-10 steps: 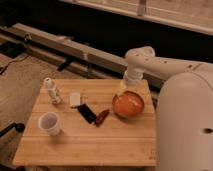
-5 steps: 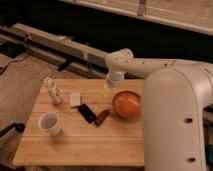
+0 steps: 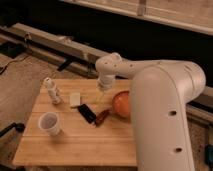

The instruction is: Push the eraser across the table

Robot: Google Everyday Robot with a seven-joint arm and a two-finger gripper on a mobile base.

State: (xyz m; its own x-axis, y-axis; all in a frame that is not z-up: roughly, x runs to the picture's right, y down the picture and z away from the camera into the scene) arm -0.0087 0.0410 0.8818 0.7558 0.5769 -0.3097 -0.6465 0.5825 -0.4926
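Dark flooring and a long pale rail are running behind a light-wood plank table [image 3: 80, 145], seen from above and slightly to one side.

An eraser [image 3: 86, 113] is lying flat on the table, in front of the claw [image 3: 104, 84], nearer the camera and a little toward the picture's left. It is showing as a flat black rectangular block, set at a slant, with one end pointing toward a small cream block [image 3: 75, 99] and the other toward a reddish-brown stick [image 3: 102, 117]. Its far end is lying just beside the cream block. The claw is well apart from the eraser and is not touching it.

Compared with half a second ago, the claw is sitting further toward the picture's left and lower, closer to the table top. A second ago it was hanging over an orange bowl [image 3: 121, 104], which is now lying off to the claw's right in the picture. The eraser is lying where it was, unmoved, as are the other things.

The white arm [image 3: 150, 100] is filling the right of the picture. It is reaching in from there, bending at a rounded joint and pointing the claw downward over the far part of the table. Whether the claw is released or clenched cannot be told.

Further left of the claw, a white bottle [image 3: 52, 91] is standing upright, and a white cup [image 3: 49, 123] is standing nearer the camera.
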